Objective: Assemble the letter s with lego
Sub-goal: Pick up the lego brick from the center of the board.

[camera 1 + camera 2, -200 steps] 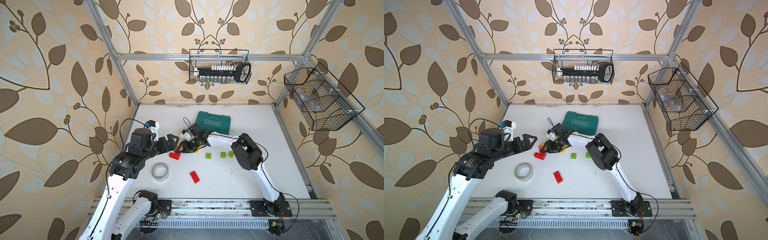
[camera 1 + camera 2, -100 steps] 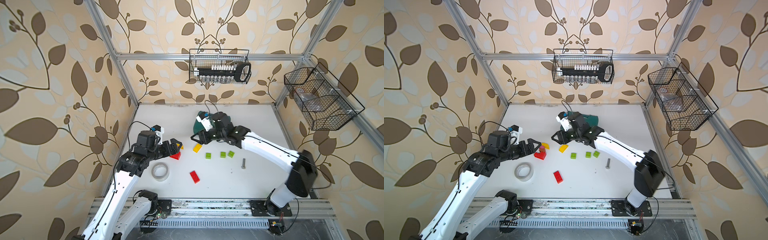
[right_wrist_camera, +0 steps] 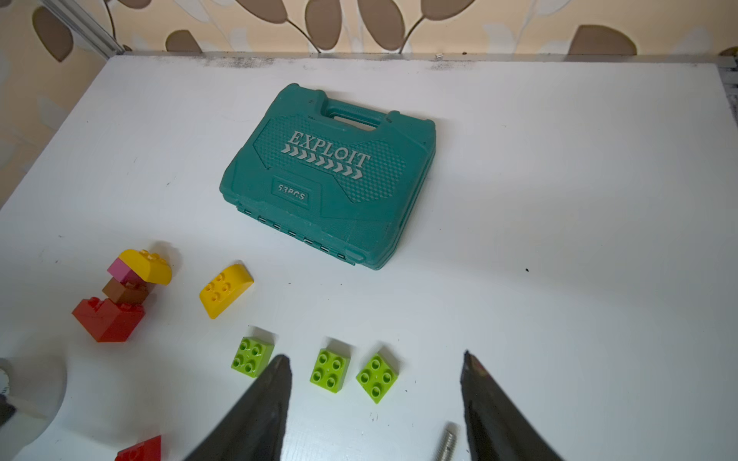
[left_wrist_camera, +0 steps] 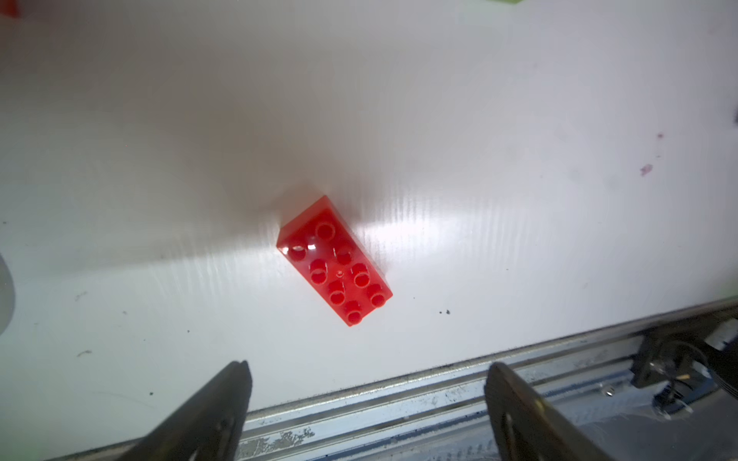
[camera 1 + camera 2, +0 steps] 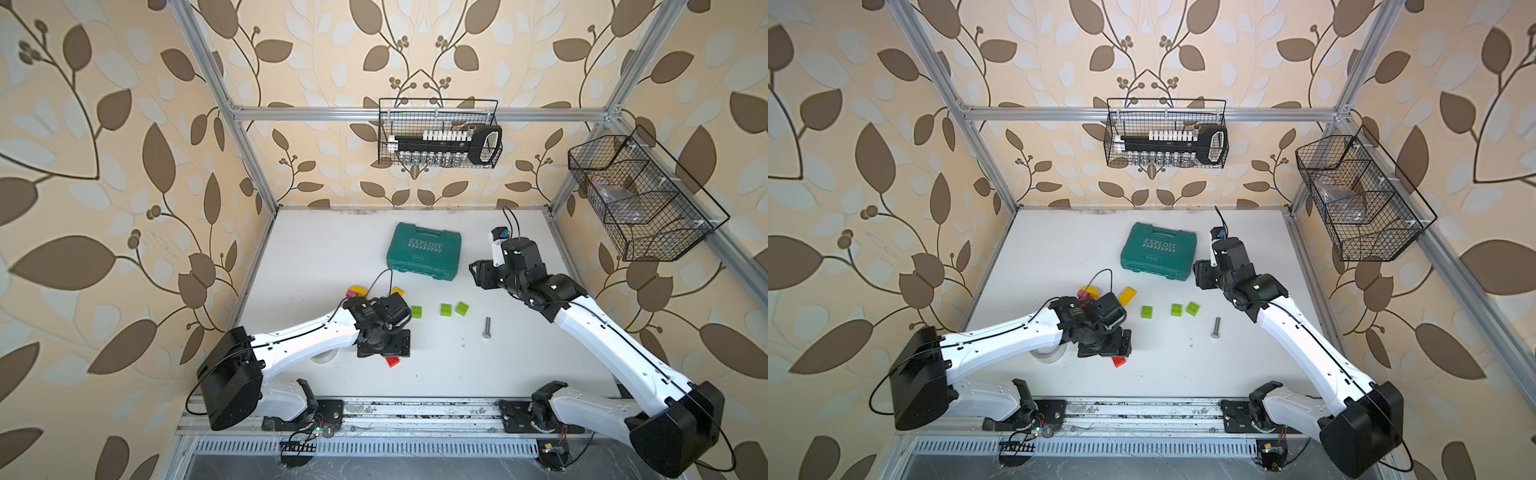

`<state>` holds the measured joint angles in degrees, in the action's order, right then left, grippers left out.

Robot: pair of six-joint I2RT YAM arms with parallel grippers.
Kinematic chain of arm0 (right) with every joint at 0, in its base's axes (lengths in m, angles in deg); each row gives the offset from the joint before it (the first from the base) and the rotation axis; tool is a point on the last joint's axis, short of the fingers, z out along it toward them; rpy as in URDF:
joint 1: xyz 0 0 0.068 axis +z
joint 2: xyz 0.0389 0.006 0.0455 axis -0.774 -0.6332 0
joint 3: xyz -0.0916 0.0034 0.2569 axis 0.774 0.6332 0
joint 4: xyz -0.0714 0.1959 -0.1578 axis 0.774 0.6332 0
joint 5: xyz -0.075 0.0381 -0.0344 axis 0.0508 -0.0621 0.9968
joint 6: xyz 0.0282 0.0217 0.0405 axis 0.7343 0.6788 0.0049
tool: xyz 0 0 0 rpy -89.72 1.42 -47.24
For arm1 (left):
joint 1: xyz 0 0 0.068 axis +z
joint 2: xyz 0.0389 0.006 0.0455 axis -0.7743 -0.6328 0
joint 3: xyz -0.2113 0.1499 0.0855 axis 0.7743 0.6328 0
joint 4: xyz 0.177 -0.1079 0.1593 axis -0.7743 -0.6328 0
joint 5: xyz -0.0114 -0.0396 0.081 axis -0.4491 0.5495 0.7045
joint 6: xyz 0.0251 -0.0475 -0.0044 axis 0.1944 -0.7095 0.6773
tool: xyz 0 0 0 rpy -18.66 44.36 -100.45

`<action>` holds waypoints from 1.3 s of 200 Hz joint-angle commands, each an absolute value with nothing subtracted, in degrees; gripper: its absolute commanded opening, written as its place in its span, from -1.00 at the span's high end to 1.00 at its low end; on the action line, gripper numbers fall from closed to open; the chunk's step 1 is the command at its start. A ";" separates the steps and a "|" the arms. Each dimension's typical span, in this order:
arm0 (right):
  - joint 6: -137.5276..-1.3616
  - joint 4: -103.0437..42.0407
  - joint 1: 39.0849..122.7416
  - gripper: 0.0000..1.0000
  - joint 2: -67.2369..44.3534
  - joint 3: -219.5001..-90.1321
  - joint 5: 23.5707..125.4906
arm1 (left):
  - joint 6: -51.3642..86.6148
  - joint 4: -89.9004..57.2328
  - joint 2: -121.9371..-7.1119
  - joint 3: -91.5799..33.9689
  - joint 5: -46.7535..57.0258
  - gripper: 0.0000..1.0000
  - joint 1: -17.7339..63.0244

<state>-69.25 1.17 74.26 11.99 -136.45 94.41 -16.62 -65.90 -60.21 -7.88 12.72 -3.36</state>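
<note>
- The left gripper hung over the long red brick, jaws spread wide and empty. The brick lay flat, studs up, near the front of the table, close to the metal rail.
- My worry: the brick sat skewed to the line of the jaws. Closing on it like that would probably catch the corners, so it could spin or squirt out. There wasn't much table to spare before the rail.
- In the wrist view the brick was ahead of the fingertips, not between them. Coming straight down would likely miss it or land a finger on the studs.
- The right gripper was up near the teal tool case, jaws apart with nothing in them.
- Rest of the lego: three green bricks in a loose row, a loose yellow brick, and a small stack of red, brown, pink and yellow. No S yet, so early days I'd say.
- The left arm reached right past that stack and over the tape roll. A sloppy lift could clip either one and break the stack apart.
- A grey bolt lay near the greens. It's not lego, so it shouldn't get grabbed by mistake.
</note>
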 commanded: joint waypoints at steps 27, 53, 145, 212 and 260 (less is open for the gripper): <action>-68.45 4.34 73.39 -0.28 14.49 -134.73 91.80 | -31.72 -67.78 -61.94 -7.99 20.26 -0.89 -5.33; -68.97 4.55 73.17 -0.29 14.56 -134.45 91.76 | -33.82 -64.92 -63.24 -6.72 20.99 -0.78 -5.33; -70.57 5.43 72.24 -0.31 15.55 -133.22 92.00 | -37.73 -59.28 -71.27 -5.88 21.01 -0.17 -5.33; -71.84 6.49 72.07 -0.28 17.08 -133.56 92.17 | -24.33 -63.35 -68.10 -11.68 21.56 0.45 -5.42; -74.62 3.28 72.07 -0.21 22.56 -130.71 91.72 | 18.21 -65.47 -71.09 -26.43 9.45 1.00 -5.38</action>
